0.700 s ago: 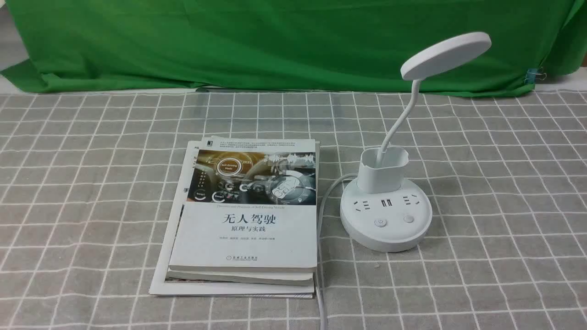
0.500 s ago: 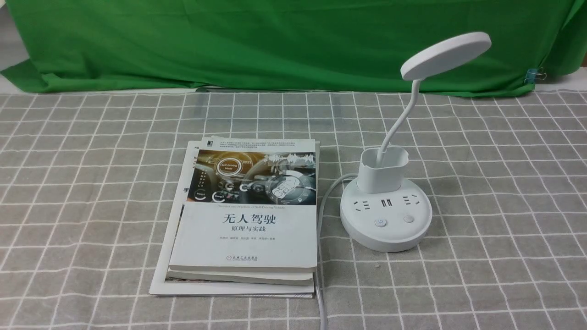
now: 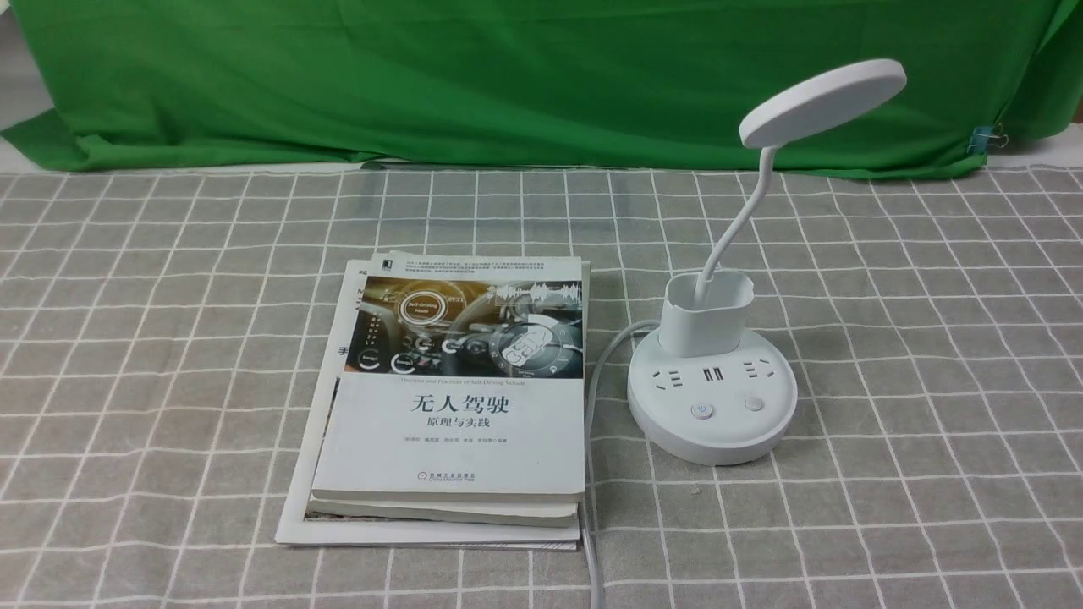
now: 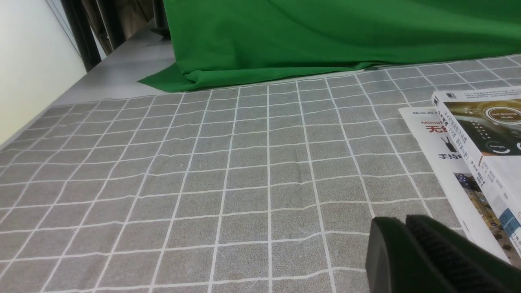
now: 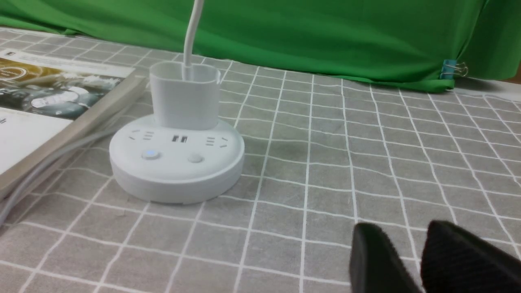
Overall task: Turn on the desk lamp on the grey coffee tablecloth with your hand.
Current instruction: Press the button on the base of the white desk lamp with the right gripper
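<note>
Two buttons (image 3: 701,411) sit side by side on the round base of the desk lamp (image 3: 712,406). It stands on the grey coffee tablecloth (image 3: 888,381), just right of a stack of books (image 3: 457,423), with its cord (image 3: 592,381) trailing between them. The right gripper (image 5: 407,234) is well above the cloth and apart from the base, its fingers parted by a narrow gap. The left gripper (image 4: 401,221) is by the books' other edge, its fingers seemingly pressed together. My worry is aim: a broad fingertip could catch the wrong button or the sockets. A slanted push might slide the base instead of clicking the switch.
</note>
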`<state>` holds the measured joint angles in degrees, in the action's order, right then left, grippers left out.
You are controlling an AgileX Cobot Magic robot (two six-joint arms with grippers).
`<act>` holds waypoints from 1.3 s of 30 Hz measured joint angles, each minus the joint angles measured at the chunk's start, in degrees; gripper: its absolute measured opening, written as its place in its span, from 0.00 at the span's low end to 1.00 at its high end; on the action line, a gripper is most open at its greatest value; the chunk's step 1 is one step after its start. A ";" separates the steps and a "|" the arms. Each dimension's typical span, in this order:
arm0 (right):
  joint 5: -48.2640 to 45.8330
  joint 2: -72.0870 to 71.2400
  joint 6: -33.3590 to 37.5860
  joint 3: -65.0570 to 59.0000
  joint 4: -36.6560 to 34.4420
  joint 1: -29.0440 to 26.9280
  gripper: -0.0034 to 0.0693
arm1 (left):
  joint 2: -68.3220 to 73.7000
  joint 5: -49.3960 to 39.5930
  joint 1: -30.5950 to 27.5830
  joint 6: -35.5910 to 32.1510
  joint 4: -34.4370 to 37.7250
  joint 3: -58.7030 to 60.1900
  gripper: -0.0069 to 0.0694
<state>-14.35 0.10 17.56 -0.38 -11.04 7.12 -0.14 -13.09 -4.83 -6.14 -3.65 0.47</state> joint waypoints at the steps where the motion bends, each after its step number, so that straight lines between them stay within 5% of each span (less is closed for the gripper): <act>1: 0.00 0.00 0.00 0.00 0.00 0.00 0.38 | 0.00 0.00 0.00 0.00 0.00 0.00 0.12; 12: 1.75 0.00 -0.32 0.00 -0.06 0.00 0.38 | 0.00 0.00 0.00 0.00 0.00 0.00 0.12; 21: 17.00 0.00 -24.47 -0.05 -9.10 0.00 0.38 | 0.00 0.00 0.00 0.00 0.00 0.00 0.12; 26: 20.08 0.00 -27.89 -0.05 -9.33 0.00 0.33 | 0.00 0.00 0.00 0.00 0.00 0.00 0.12; 30: 9.15 2.59 -22.99 4.40 -9.28 0.00 0.12 | 0.00 0.00 0.00 0.00 0.00 0.00 0.12; 39: -22.13 30.02 -5.84 31.22 -7.64 0.00 0.09 | 0.00 0.00 0.00 0.05 0.00 0.00 0.12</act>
<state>-36.48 30.12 11.72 30.84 -18.68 7.12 -0.14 -13.09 -4.83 -6.09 -3.65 0.47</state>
